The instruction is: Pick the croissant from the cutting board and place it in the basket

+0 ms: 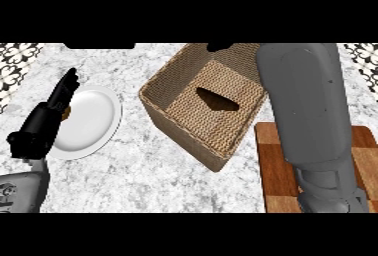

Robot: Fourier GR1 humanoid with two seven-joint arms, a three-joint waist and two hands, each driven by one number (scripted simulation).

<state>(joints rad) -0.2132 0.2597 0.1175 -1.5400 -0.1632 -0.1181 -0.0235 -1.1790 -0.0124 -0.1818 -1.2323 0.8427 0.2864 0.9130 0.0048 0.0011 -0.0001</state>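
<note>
Croissant lies on basket floor, toward worktop's far edge. Looks light, flaky, crushable; hold across its middle. Left hand released, fingers straight, over plate. Right hand mostly hidden: cannot tell.

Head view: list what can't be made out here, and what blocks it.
- Right hand: mostly out of sight past the top edge; only the grey forearm and a bit of the black hand show, so its fingers cannot be judged.
- Cutting board: its middle is hidden by that forearm, and the bottom edge crops it.
- Dark brown shape in the basket: probably the croissant, too indistinct to confirm.
- Plate: its left rim is hidden behind the left hand.
</note>
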